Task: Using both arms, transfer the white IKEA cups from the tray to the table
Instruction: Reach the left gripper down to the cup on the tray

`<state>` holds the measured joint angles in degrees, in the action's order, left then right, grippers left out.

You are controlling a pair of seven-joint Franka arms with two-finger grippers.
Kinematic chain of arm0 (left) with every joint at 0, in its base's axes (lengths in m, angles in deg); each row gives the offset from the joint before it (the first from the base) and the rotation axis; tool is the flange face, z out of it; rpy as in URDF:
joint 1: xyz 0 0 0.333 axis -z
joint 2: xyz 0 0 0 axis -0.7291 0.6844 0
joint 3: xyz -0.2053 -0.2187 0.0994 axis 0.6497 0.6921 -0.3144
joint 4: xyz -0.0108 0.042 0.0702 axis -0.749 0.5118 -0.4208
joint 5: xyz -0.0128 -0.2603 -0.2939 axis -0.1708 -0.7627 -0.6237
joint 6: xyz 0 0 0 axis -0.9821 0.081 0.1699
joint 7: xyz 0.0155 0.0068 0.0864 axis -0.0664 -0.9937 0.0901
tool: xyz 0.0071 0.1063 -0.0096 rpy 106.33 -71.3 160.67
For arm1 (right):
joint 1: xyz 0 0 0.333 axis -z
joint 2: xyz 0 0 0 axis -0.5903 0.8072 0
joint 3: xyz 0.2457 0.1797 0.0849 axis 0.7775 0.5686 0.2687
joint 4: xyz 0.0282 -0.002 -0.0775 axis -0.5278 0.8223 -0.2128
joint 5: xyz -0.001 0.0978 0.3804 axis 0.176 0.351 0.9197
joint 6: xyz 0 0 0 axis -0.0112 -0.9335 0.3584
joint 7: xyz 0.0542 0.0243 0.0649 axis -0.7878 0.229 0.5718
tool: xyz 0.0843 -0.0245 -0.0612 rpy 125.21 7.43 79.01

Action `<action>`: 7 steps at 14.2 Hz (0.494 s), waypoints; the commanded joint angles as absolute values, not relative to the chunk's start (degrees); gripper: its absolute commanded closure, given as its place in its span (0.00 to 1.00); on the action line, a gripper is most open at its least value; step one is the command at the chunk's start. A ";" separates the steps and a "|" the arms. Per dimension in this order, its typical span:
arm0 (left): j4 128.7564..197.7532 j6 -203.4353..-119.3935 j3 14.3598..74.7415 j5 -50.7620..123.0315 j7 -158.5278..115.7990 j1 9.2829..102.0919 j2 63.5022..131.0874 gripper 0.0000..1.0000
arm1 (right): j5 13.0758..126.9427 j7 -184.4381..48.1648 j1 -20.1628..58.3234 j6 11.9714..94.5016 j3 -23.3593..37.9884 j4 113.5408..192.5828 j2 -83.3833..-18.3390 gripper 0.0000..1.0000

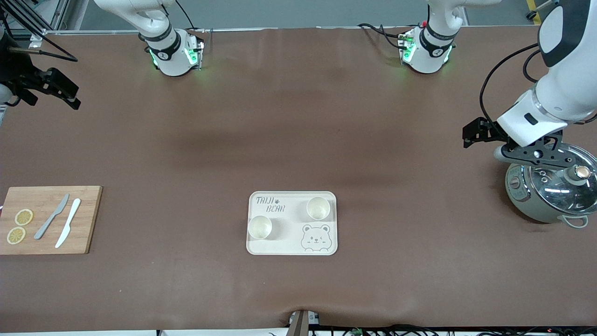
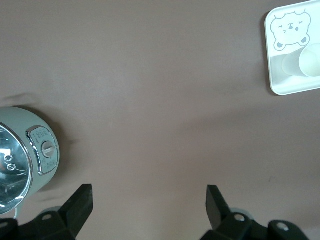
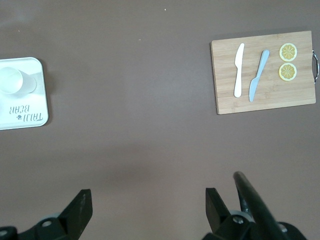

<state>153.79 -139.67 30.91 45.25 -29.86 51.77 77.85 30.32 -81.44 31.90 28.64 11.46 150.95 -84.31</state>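
Two white IKEA cups stand upright on a cream tray [image 1: 280, 245] in the middle of the table. One cup [image 1: 318, 208] is at the tray's corner toward the left arm's base. The other cup [image 1: 260, 227] is by the tray's edge toward the right arm's end. My left gripper [image 1: 541, 156] is open and empty, up over the table by a pot at the left arm's end; its wrist view [image 2: 150, 200] shows a cup [image 2: 310, 60] on the tray [image 2: 287, 87]. My right gripper [image 1: 65, 93] is open and empty, high at the right arm's end; its wrist view [image 3: 148, 202] shows a cup [image 3: 12, 80].
A pale green pot with a glass lid [image 1: 550, 191] stands at the left arm's end, also in the left wrist view [image 2: 20, 155]. A wooden cutting board [image 1: 46, 242] with two knives and two lemon slices lies at the right arm's end, also in the right wrist view [image 3: 270, 102].
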 commanded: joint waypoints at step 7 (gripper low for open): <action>153.10 -144.08 32.11 40.65 -25.29 52.78 82.21 0.00 | 29.73 -80.73 31.96 28.41 11.62 149.75 -83.11 0.00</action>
<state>153.89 -142.00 31.47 42.92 -28.34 52.02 79.96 30.32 -81.37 31.89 28.70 11.47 150.95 -83.89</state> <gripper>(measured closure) 0.000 0.000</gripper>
